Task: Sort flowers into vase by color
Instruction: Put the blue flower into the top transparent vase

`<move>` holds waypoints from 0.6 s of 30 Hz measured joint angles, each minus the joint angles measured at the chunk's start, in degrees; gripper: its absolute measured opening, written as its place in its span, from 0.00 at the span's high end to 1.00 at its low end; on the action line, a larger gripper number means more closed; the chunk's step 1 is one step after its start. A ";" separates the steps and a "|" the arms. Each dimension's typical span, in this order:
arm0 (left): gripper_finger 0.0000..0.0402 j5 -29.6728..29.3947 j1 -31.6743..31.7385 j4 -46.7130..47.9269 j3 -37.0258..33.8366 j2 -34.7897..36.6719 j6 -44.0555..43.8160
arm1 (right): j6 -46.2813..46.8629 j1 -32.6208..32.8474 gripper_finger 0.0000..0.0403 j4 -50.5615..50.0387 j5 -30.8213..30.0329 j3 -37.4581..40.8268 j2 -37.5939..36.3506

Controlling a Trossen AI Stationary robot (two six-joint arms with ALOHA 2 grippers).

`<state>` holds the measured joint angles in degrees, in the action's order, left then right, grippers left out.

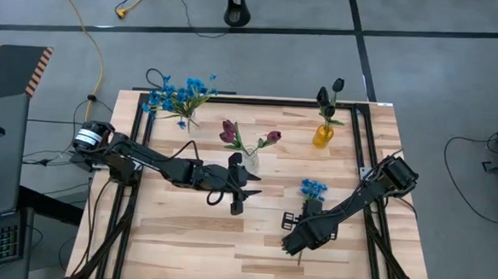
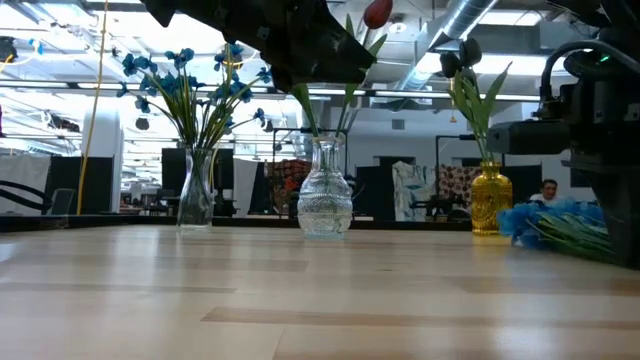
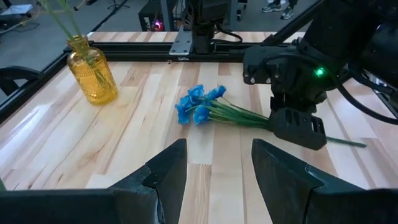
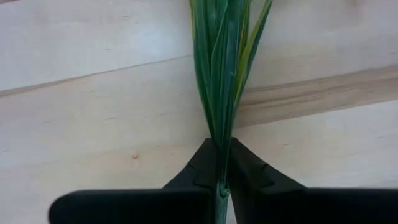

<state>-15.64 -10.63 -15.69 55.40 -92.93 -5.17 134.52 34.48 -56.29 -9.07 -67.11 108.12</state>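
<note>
1. The loose sprig (image 3: 202,111) on the table has bright blue blooms and green stems (image 4: 221,74).
2. The table (image 1: 184,230) is pale wood in light and slightly darker planks, framed in black.
3. One vase (image 3: 92,76) is amber yellow glass; it holds a near-black bud (image 1: 338,84).
4. The middle vase (image 2: 325,202) is clear patterned glass with dark red tulips (image 1: 230,132).
5. A clear vase (image 2: 195,190) holds blue flowers (image 1: 179,93).
6. Both arms are black; a green light (image 3: 319,73) glows on one.

Grey floor (image 1: 261,63) crossed by dark lines surrounds the bench (image 1: 193,230). A yellow cable (image 1: 92,37) trails at ten o'clock. Ceiling ducts (image 2: 470,20) hang above a cluttered, brightly lit hall.
</note>
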 joint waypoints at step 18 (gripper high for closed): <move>0.58 0.36 -0.13 9.21 0.00 8.82 0.80 | -4.14 6.49 0.88 0.19 -20.11 0.00 -8.57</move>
<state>-15.28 -10.76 -6.48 55.40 -84.11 -4.37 130.38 40.97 -56.10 -29.18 -67.11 99.55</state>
